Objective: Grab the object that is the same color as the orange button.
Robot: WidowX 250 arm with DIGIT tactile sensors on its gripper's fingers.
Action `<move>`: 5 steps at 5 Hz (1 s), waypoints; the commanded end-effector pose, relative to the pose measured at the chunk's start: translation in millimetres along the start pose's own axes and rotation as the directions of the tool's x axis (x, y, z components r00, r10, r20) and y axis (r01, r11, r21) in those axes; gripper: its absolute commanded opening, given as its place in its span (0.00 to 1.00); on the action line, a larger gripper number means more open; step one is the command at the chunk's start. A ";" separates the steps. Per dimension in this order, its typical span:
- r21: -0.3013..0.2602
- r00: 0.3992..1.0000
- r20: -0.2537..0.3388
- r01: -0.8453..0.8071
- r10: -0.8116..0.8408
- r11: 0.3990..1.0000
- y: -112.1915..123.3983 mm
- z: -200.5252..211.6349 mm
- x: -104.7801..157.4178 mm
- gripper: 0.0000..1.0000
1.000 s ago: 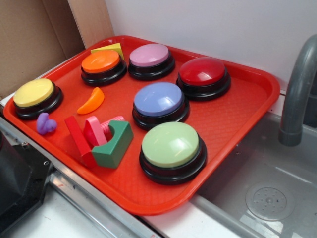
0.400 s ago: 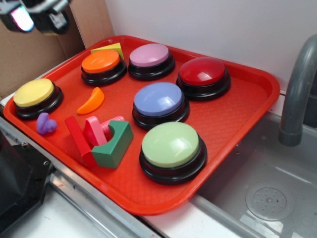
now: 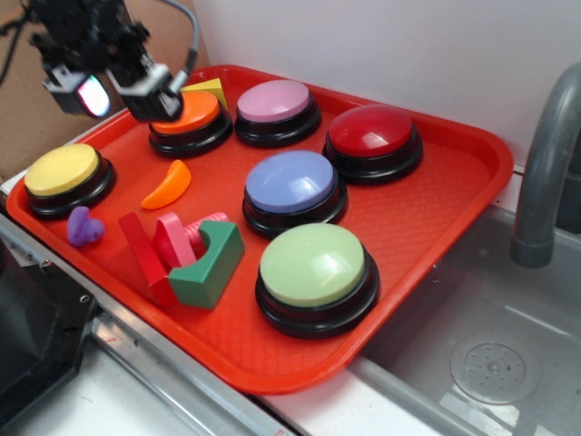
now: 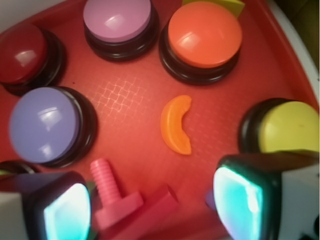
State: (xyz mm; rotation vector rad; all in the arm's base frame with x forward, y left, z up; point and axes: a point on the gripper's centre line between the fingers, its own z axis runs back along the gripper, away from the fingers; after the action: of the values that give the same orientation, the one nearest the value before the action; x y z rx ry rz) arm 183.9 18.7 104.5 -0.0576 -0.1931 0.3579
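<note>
Gripper (image 3: 116,94) hangs in the air over the far-left part of the red tray (image 3: 427,227), both fingers spread wide apart, nothing between them. In the wrist view the gripper (image 4: 155,207) shows two pads (image 4: 67,210) with pale glowing faces at the bottom of the frame, with a wide gap.

Orange crescent (image 4: 177,124): one piece, lying flat on the tray floor, ahead of the fingertips and roughly centred in the gap, not touched. In the exterior view the orange crescent (image 3: 168,184) sits below and slightly right of the gripper.

Buttons, six counted, all dome-topped on black bases:
- orange button (image 3: 186,118), partly behind the right finger in the exterior view; in the wrist view the orange button (image 4: 204,36) lies straight beyond the crescent
- yellow button (image 3: 62,174), near the crescent on one side
- pink button (image 3: 275,107), beside the orange one
- red button (image 3: 372,136)
- blue-violet button (image 3: 292,186)
- green button (image 3: 313,272), farthest from the gripper

Small pieces besides the crescent, five counted:
- yellow wedge (image 3: 209,89), behind the orange button
- purple piece (image 3: 83,227), one
- red block (image 3: 145,254), one
- pink bolt (image 3: 186,238), one, touching the red block
- green block (image 3: 209,263), one, with an arched notch, against the bolt

Grey faucet (image 3: 545,173) and sink (image 3: 490,363), well apart from the gripper, right of the tray
</note>
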 end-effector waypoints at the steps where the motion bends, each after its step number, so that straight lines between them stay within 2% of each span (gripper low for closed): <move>1: 0.020 0.995 0.000 -0.103 0.103 0.994 8.1 -56.1 10.0 1.00; 2: 0.093 0.989 0.039 -0.148 0.145 0.985 15.8 -70.2 14.5 1.00; 3: 0.106 0.984 0.042 -0.179 0.176 0.978 20.5 -82.2 15.7 1.00; 4: 0.100 0.979 0.037 -0.201 0.198 0.974 21.7 -88.4 14.6 0.96; 5: 0.088 0.978 0.044 -0.208 0.204 0.974 21.9 -91.1 12.6 0.16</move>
State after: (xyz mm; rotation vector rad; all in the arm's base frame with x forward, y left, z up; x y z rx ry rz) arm 206.8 34.9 15.1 0.0174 -0.1981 0.5680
